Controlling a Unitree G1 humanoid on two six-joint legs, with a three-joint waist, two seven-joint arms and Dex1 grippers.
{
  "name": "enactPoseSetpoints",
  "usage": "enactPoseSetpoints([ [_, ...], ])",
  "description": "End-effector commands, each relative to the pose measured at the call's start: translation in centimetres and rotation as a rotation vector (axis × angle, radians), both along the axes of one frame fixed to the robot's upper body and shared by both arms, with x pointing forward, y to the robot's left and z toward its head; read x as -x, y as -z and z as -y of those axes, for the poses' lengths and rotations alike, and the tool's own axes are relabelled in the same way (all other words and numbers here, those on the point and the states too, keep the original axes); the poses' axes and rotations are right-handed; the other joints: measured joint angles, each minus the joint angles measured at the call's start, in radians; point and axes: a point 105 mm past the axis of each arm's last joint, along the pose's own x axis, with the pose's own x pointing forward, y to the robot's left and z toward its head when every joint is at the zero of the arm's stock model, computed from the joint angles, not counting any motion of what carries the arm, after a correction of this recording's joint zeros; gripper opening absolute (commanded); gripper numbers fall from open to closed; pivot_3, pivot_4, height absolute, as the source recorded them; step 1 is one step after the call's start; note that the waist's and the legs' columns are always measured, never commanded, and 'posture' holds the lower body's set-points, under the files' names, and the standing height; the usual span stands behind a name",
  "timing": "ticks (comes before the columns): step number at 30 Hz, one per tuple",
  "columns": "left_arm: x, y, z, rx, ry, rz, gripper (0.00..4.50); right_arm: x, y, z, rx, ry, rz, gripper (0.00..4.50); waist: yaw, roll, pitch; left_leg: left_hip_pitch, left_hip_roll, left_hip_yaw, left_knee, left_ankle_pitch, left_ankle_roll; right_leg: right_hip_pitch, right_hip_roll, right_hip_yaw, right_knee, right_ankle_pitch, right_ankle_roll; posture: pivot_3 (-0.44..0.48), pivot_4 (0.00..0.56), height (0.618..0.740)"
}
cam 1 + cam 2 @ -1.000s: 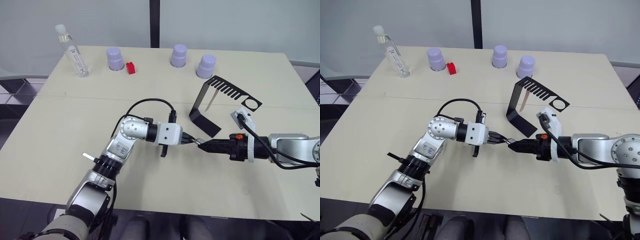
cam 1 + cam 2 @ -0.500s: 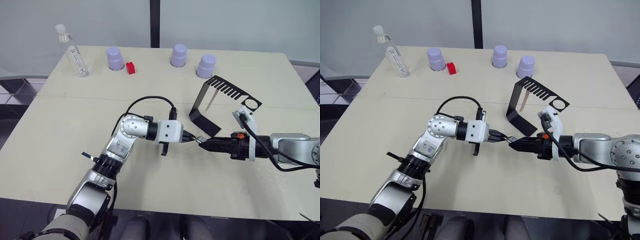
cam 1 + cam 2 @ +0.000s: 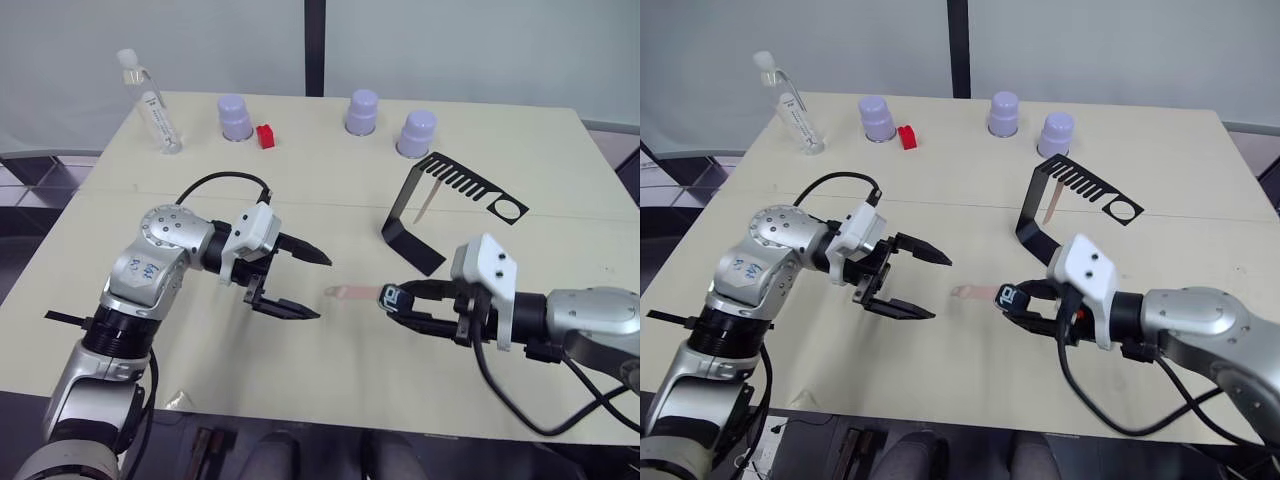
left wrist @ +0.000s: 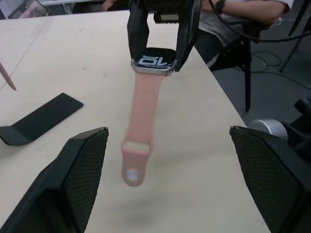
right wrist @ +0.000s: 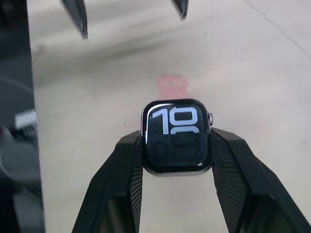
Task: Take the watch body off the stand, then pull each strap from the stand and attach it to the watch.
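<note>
The right gripper (image 3: 400, 303) pinches the watch body (image 5: 177, 135) above the table (image 3: 120, 250) near its front edge, one pink strap (image 4: 141, 114) sticks out from it toward the wide-open, empty left gripper (image 3: 312, 285), and the stand (image 3: 440, 205) holds another strap (image 3: 426, 203).

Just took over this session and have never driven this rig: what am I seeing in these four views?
The two wide pictures come from the robot's head, looking down over its two arms and the table. The other two come from cameras on the wrists.

The right gripper is shut on the watch body, with one pink strap already attached. The left gripper hangs open, facing it, holding nothing.

Behind stands the black stand, a second strap hanging from it. Along the far edge: a clear bottle, three lilac cups and a small red block.
</note>
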Motion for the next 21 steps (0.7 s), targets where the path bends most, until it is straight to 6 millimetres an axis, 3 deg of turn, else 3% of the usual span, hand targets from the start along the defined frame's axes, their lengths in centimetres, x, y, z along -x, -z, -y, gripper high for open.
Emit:
enactPoseSetpoints([
  [1,0.1,-0.4,0.0,-0.006,0.020,0.075,4.44,0.2,0.0,-0.3,0.082,-0.098,0.154,1.50,-0.002,0.000,0.000,0.000,-0.003,0.000,0.000,0.000,0.000,0.000,0.000,0.000,0.000,0.000,0.000,0.000,0.150,0.740],
  [6,-0.7,0.3,0.4,0.012,-0.009,0.188,4.44,0.1,0.6,-0.5,0.060,-0.143,0.166,1.50,-0.005,0.000,0.000,0.001,-0.003,0.001,0.000,0.000,0.000,0.000,-0.001,0.000,0.001,0.000,0.000,0.000,0.150,0.740],
  [14,-0.3,0.9,-0.1,0.007,-0.024,0.236,4.44,-0.3,1.0,-1.2,0.043,-0.218,0.157,1.50,-0.008,0.000,0.000,0.001,-0.001,0.000,0.001,0.000,0.000,0.000,-0.001,0.000,0.002,0.000,0.000,0.000,0.150,0.740],
  [17,-0.3,1.3,-1.0,-0.029,-0.042,0.237,4.44,-1.0,1.4,-1.9,0.011,-0.219,0.158,1.50,-0.013,0.000,0.000,0.001,0.000,0.000,0.001,0.000,0.000,0.000,-0.001,0.000,0.003,0.000,0.000,0.000,0.150,0.740],
  [21,-2.6,3.1,-4.3,-0.174,-0.112,0.378,4.44,-3.1,2.7,-3.3,0.100,-0.252,0.194,1.50,-0.026,0.000,0.000,0.003,-0.003,0.002,0.001,0.001,-0.001,-0.001,-0.002,0.000,0.005,0.000,0.000,0.000,0.150,0.740],
])
